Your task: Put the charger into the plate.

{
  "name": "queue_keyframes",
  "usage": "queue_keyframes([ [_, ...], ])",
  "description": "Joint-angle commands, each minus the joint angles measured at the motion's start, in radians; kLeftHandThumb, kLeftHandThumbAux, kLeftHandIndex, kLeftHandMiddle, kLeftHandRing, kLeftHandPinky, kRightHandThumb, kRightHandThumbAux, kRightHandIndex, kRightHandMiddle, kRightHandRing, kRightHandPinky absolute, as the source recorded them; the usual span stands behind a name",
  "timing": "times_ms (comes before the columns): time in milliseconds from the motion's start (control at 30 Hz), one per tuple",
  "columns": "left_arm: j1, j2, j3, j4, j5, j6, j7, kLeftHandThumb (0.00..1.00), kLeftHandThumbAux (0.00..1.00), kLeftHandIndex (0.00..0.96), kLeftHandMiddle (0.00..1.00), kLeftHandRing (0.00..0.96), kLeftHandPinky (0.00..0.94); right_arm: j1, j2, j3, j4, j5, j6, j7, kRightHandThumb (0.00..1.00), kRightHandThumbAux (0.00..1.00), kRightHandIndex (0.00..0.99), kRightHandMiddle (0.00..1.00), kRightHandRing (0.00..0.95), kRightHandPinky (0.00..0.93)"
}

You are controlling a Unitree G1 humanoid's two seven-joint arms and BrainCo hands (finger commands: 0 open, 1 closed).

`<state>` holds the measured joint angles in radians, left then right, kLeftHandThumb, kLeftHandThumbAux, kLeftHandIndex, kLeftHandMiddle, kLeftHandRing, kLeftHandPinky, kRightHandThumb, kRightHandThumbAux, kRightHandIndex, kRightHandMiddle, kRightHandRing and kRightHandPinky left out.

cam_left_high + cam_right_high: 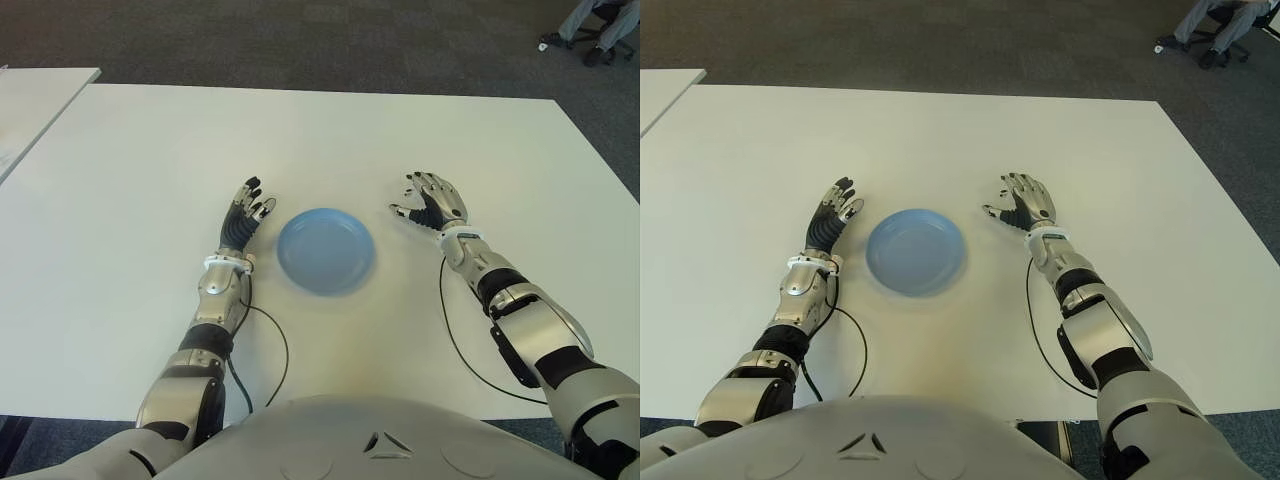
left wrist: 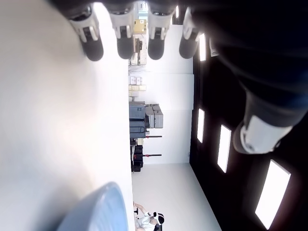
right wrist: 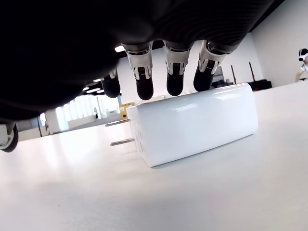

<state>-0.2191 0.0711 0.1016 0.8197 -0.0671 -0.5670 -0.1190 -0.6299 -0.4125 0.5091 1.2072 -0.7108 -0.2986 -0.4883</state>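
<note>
We're looking down at a white table (image 1: pixel 150 180) w/ a blue plate (image 1: pixel 326 250) sitting btwn our two hands; nothing is lying in the plate yet. Our left hand (image 1: pixel 245 215) is showing just beside the plate on its left side, fingers stretched out straight and holding nothing; in the left wrist view we're seeing the fingertips (image 2: pixel 123 41) lined up over bare tabletop w/ the plate's rim (image 2: pixel 103 211) poking in at the edge. Our right hand (image 1: pixel 432 203) is hovering on the plate's right side, a bit apart from it, palm down, fingers spread and slightly curved; it's not gripping anything. The charger (image 3: pixel 192 122) is only showing in the right wrist view; it's a white block lying flat on the table w/ two metal prongs (image 3: pixel 119 132) sticking out of one end, right under the right hand's fingertips (image 3: pixel 175 77); can't tell if they're touching it or just above it. In the eye views the hand is covering it, so we're not seeing it there.
</note>
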Motion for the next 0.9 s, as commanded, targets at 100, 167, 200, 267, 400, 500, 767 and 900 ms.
queue_keyframes([
  [100, 0.019, -0.003, -0.001, 0.044, 0.004, 0.022, -0.006, 0.000, 0.555, 0.000, 0.003, 0.000, 0.005, 0.104, -0.027, 0.017, -0.053, -0.001, -0.055, 0.031, 0.289, 0.277, 0.000, 0.000, 0.000, 0.000],
  [167, 0.018, -0.004, -0.002, 0.045, 0.006, 0.022, -0.003, 0.000, 0.555, 0.000, 0.003, 0.000, 0.006, 0.130, -0.043, 0.017, -0.086, 0.000, -0.074, 0.032, 0.288, 0.276, 0.000, 0.000, 0.000, 0.000],
  [200, 0.018, -0.004, -0.002, 0.046, 0.006, 0.023, -0.002, 0.000, 0.554, 0.000, 0.003, 0.000, 0.006, 0.155, -0.059, 0.016, -0.123, 0.000, -0.089, 0.034, 0.288, 0.273, 0.000, 0.000, 0.000, 0.000],
  [267, 0.017, -0.004, -0.002, 0.046, 0.007, 0.024, 0.000, 0.000, 0.553, 0.000, 0.003, 0.000, 0.006, 0.187, -0.078, 0.014, -0.171, 0.002, -0.103, 0.039, 0.289, 0.270, 0.000, 0.000, 0.000, 0.000],
  [400, 0.015, -0.004, -0.001, 0.048, 0.005, 0.026, -0.002, 0.000, 0.549, 0.000, 0.003, 0.000, 0.010, 0.299, -0.148, -0.007, -0.378, 0.020, -0.127, 0.097, 0.292, 0.267, 0.000, 0.000, 0.000, 0.000],
  [500, 0.015, -0.004, 0.000, 0.049, 0.003, 0.024, -0.005, 0.000, 0.545, 0.000, 0.004, 0.000, 0.014, 0.357, -0.177, -0.025, -0.488, 0.030, -0.122, 0.141, 0.288, 0.271, 0.000, 0.000, 0.000, 0.000],
  [767, 0.017, -0.008, 0.001, 0.049, 0.004, 0.017, 0.000, 0.000, 0.545, 0.000, 0.009, 0.002, 0.016, 0.455, -0.216, -0.068, -0.664, 0.043, -0.101, 0.237, 0.272, 0.291, 0.000, 0.000, 0.000, 0.000],
  [900, 0.017, -0.010, 0.002, 0.048, 0.003, 0.015, 0.001, 0.000, 0.549, 0.000, 0.010, 0.004, 0.021, 0.484, -0.223, -0.089, -0.704, 0.051, -0.099, 0.276, 0.276, 0.292, 0.000, 0.000, 0.000, 0.000],
])
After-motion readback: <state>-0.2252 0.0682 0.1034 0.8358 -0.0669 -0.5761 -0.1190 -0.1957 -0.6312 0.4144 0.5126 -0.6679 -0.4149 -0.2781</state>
